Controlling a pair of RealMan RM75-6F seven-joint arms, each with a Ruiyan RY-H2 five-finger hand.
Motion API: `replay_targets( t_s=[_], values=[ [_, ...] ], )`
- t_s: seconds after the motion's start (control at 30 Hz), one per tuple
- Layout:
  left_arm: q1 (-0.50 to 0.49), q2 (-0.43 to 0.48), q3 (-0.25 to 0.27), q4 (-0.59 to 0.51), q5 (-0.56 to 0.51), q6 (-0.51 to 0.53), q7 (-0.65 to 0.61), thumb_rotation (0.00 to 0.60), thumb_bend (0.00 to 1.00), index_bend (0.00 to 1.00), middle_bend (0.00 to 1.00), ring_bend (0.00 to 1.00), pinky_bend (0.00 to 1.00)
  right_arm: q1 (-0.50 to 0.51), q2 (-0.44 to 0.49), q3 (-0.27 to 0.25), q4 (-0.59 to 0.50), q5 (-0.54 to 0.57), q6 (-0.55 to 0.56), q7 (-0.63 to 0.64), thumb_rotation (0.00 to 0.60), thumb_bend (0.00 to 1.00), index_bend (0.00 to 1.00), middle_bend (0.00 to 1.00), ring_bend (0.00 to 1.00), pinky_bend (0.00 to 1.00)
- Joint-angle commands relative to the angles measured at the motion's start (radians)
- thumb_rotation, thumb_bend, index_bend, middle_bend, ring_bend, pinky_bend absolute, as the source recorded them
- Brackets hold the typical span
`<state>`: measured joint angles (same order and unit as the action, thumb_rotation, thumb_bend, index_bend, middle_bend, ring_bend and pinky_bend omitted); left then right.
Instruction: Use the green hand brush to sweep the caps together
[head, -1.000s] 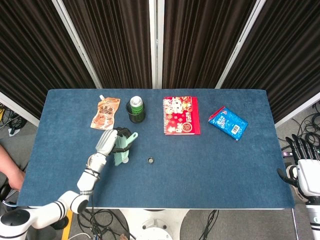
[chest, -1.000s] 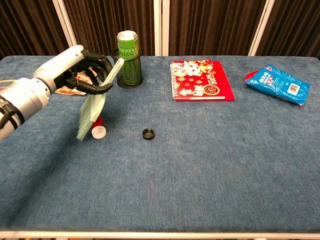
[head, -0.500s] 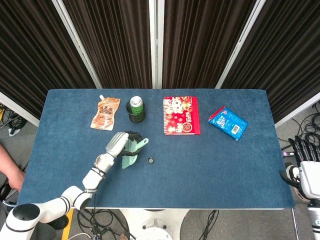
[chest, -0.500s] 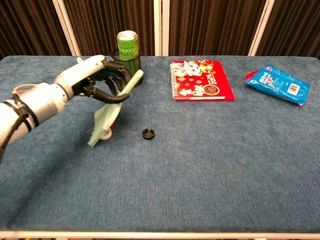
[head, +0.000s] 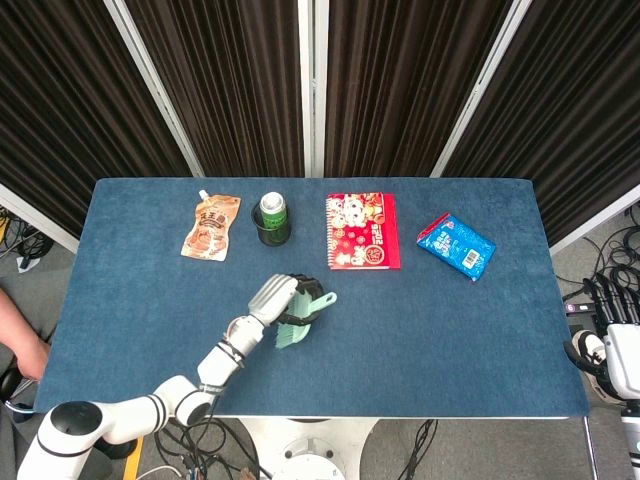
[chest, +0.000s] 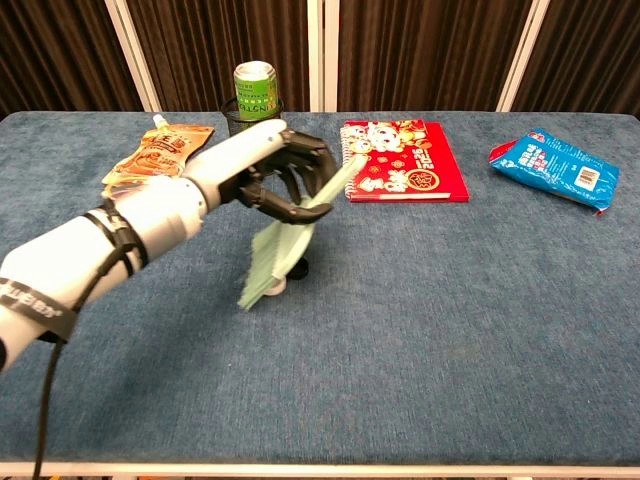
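The left hand (chest: 268, 175) has its fingers (chest: 300, 170) wrapped round the green hand brush (chest: 280, 247), bristles slanted down at centre frame to push the caps (chest: 285, 276) (partly hidden) across the bench (chest: 480, 330).

My left hand (chest: 262, 170), gripping the green hand brush (chest: 283, 243), has swept well away from the orange pouch (chest: 153, 156) side toward the red notebook (chest: 403, 160). The pouch, hidden behind my hand a second ago in the chest view, now shows. The bristles have pushed the white cap (chest: 275, 285) along with them; it sits just under the brush beside the black cap (chest: 299, 268), which earlier lay well apart. My right hand (head: 612, 335) has shifted slightly at the worktop's edge.
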<state>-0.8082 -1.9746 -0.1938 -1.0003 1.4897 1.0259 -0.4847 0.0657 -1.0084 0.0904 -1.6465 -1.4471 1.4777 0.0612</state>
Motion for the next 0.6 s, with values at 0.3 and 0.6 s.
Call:
replay_targets(
  t_s=[0.3, 0.6],
  values=[
    [-0.041, 0.014, -0.062, 0.033, -0.044, -0.016, -0.013, 0.6, 0.4, 0.57, 0.64, 0.44, 0.35, -0.003, 0.004, 0.001, 0.01, 0.001, 0.0, 0.012, 0.6, 0.14, 0.0, 0.0, 0.0, 0.0],
    [-0.028, 0.086, -0.093, 0.114, -0.102, -0.023, 0.026, 0.6, 0.4, 0.57, 0.64, 0.44, 0.35, 0.002, 0.004, 0.003, 0.017, 0.0, -0.007, 0.009, 0.6, 0.14, 0.0, 0.0, 0.0, 0.0]
  ],
)
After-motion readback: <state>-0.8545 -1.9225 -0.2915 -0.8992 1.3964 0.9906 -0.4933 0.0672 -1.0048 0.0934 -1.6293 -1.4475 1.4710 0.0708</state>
